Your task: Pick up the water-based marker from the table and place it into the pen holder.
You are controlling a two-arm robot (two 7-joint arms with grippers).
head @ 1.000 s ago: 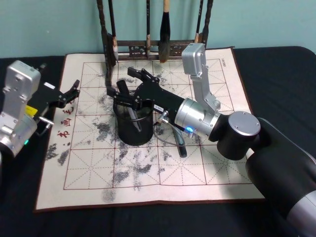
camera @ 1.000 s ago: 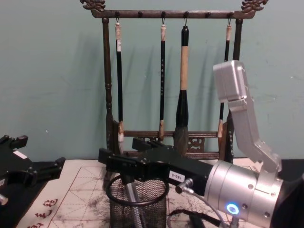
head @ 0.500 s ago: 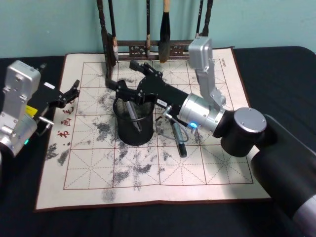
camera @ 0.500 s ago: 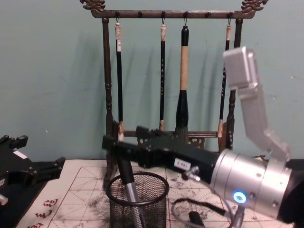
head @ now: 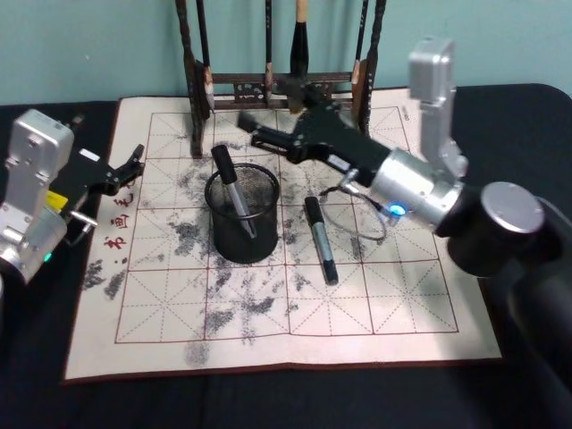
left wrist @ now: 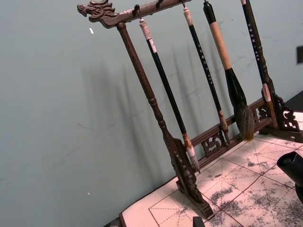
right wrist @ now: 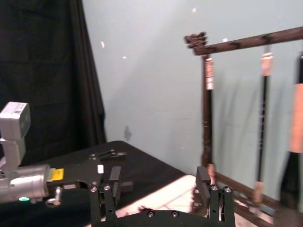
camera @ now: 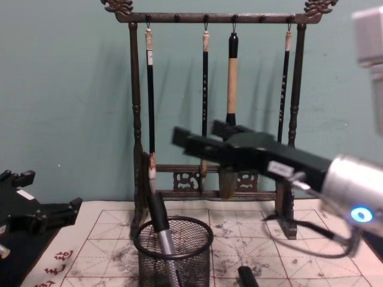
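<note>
Tilted marker (head: 231, 183) inside pen holder (head: 264, 238)

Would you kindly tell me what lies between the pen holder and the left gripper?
Head view: only bare, ink-stained mat separates the pen holder and the left gripper.

The right arm reaches forward and across toward the robot's left, its right gripper (head: 255, 130) held level in the air, fingers spread wide and empty, while the left arm sits low at the left side, its left gripper (head: 132, 162) wide open, pointing inward
</note>
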